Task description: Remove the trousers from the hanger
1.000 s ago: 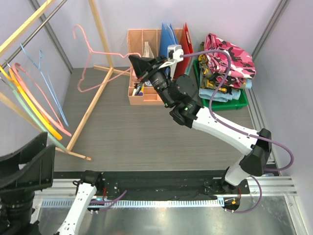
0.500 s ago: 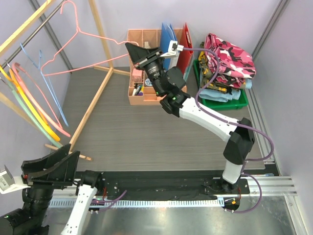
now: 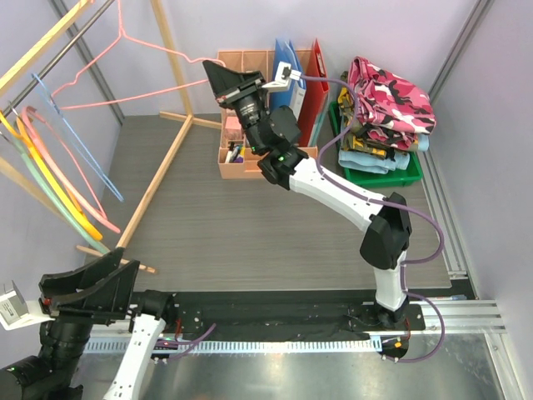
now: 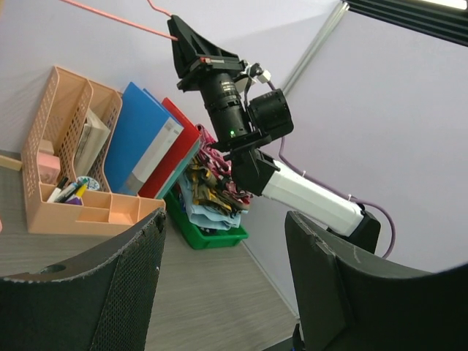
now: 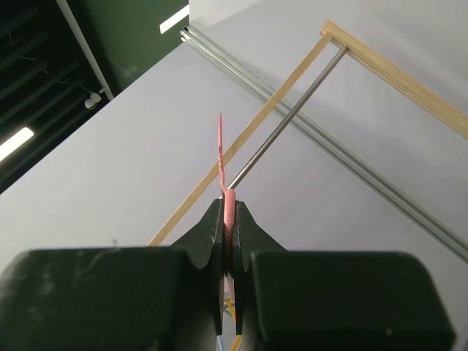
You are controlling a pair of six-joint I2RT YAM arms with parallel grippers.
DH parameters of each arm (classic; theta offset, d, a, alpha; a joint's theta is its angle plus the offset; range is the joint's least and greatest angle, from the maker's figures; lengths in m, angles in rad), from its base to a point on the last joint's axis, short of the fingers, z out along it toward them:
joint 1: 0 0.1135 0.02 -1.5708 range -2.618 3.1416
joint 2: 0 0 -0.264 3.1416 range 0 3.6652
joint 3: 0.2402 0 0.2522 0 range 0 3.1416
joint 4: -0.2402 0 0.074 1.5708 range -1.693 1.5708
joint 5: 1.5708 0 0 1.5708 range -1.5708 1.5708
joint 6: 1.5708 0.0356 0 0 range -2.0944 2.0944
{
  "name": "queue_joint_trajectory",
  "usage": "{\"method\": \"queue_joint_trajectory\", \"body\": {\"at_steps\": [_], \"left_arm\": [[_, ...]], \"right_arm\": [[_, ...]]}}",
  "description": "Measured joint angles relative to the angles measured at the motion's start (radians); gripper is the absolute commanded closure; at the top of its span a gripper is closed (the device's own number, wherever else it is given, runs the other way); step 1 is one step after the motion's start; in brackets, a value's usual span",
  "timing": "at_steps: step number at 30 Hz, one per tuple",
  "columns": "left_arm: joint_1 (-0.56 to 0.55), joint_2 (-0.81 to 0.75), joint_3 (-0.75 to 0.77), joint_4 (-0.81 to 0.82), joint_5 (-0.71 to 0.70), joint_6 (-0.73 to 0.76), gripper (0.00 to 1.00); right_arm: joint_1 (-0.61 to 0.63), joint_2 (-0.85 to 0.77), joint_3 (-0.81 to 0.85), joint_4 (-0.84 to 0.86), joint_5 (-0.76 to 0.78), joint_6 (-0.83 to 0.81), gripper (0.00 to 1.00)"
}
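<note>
Right claw (image 3: 212,71) pinched shut on a bare pink wire hanger (image 5: 229,199), arm stretched long and high, wrist tipped up toward the rack rail (image 5: 292,111). Trousers (image 3: 391,96) lie stacked in a green bin (image 3: 414,175), lower and to its right. They look soft, light and limp, probably best gathered at a thick fold.

Pale lilac walls (image 3: 400,33), grey wood-grain floor (image 3: 250,225), wooden clothes rack (image 3: 158,179) at left.

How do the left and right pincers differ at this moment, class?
The right pincer is shut on a pink hanger; the left pincer is open and empty. The right pincer is raised toward the rack; the left pincer is also held high, by its base. Both are black.
</note>
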Motion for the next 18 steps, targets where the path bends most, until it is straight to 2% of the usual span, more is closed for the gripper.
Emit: {"method": "queue_joint_trajectory", "body": {"at_steps": [7,18], "left_arm": [[0.0,0.001,0.005,-0.009,0.003,0.02,0.33],[-0.001,0.015,0.016,-0.018,0.016,0.046,0.33]], "right_arm": [[-0.006,0.056,0.096,-0.006,0.007,0.011,0.99],[-0.021,0.079,0.059,0.0,0.034,0.03,0.99]]}}
